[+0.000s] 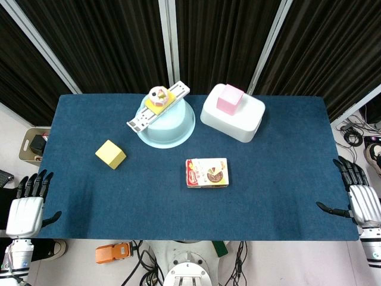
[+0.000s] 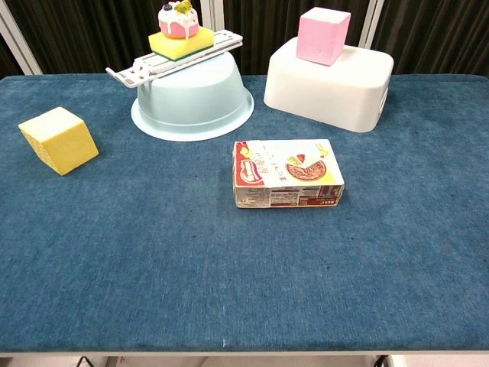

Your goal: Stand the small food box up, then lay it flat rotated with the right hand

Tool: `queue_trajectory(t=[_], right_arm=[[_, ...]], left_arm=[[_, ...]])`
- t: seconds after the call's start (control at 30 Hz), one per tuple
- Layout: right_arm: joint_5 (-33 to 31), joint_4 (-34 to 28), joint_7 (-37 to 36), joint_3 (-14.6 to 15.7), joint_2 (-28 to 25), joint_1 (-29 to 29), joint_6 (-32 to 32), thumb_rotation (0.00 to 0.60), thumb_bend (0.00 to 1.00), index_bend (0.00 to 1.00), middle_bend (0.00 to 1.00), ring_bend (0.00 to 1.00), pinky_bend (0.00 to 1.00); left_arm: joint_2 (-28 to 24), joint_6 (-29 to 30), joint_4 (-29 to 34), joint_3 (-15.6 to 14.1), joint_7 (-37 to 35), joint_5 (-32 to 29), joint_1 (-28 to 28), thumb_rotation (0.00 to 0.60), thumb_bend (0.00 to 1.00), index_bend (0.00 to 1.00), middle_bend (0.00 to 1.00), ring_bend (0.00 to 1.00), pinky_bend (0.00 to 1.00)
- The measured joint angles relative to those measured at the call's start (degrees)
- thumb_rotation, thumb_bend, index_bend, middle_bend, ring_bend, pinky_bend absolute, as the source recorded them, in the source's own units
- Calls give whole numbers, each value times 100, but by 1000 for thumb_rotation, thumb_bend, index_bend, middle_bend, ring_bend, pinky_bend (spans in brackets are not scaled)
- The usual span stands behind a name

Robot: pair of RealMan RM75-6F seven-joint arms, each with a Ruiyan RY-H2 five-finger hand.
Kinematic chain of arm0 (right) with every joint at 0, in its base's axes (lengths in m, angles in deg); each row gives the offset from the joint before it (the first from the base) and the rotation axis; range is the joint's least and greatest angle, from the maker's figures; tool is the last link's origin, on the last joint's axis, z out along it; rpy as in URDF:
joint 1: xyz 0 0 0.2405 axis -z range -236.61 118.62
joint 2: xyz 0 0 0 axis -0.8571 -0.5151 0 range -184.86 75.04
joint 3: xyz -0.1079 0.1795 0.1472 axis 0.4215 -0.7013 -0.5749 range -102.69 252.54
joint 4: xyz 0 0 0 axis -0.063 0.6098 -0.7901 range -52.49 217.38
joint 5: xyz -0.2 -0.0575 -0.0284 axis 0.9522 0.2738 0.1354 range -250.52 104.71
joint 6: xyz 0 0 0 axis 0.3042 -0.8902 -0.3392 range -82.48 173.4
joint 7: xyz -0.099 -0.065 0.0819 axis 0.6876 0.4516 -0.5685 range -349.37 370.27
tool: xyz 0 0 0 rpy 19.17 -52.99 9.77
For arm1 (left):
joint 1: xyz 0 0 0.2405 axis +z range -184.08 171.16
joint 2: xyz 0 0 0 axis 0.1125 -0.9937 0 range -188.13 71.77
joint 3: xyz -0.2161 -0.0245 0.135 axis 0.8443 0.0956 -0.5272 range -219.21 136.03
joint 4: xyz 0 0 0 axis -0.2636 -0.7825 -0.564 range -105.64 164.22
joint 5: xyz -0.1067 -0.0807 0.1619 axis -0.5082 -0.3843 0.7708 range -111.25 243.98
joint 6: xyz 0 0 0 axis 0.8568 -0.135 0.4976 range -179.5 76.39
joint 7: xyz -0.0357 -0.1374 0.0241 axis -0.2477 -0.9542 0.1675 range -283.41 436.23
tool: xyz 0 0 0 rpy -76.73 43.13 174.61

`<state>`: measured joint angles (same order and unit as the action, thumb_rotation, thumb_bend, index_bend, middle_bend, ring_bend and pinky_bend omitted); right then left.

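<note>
The small food box (image 1: 207, 173) lies flat near the middle of the blue table, its printed face up; the chest view shows the food box (image 2: 286, 173) with its long side toward me. My right hand (image 1: 359, 199) hangs off the table's right edge, fingers apart and holding nothing, well to the right of the box. My left hand (image 1: 27, 205) rests off the left front corner, also with fingers spread and empty. Neither hand appears in the chest view.
An upturned light blue bowl (image 1: 166, 125) at the back carries a white strip (image 1: 158, 106), a yellow sponge and a toy cake (image 2: 178, 19). A white upturned tub (image 1: 233, 113) holds a pink cube (image 1: 230, 99). A yellow cube (image 1: 111, 154) sits at the left.
</note>
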<state>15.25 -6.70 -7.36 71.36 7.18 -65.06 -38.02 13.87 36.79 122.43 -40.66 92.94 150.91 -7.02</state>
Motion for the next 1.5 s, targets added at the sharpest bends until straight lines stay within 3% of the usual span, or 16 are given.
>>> queue_trajectory(t=[0.47,0.57,0.77,0.9,1.07,1.3,1.5], right_arm=[[207,-414,455,9,107,-231,208,558,173,0,0,0,0],[287,-737,869,18,150,-442,528,558,173,0,0,0,0],[-39,-1508,2447,-125,507,-1037,1459,558,173,0,0,0,0],[-983,-1867,3799,-393,1067,-1577,2016,558,170,0,0,0,0],[-2560,-1905,4868,-748,1862,-2312,2314,558,158,0,0,0,0],[-4991,-1451,6412,-1232,3137,-3676,2344,564,113,0,0,0,0],[-6213,-707,7366,-1535,4043,-4754,2015,562,113,0,0,0,0]], left_arm=[[80,-1,-93,46,-47,60,-54,600,125,0,9,0,0],[84,10,-100,50,-52,114,-72,600,125,0,9,0,0],[121,23,-147,18,-98,177,-75,600,125,0,9,0,0],[154,34,-223,9,-181,176,-57,600,125,0,8,0,0],[173,41,-336,-1,-289,165,-36,600,125,0,9,0,0],[190,0,-471,-7,-405,101,-15,600,126,0,9,0,0],[198,-17,-540,-4,-466,67,-5,600,126,0,9,0,0]])
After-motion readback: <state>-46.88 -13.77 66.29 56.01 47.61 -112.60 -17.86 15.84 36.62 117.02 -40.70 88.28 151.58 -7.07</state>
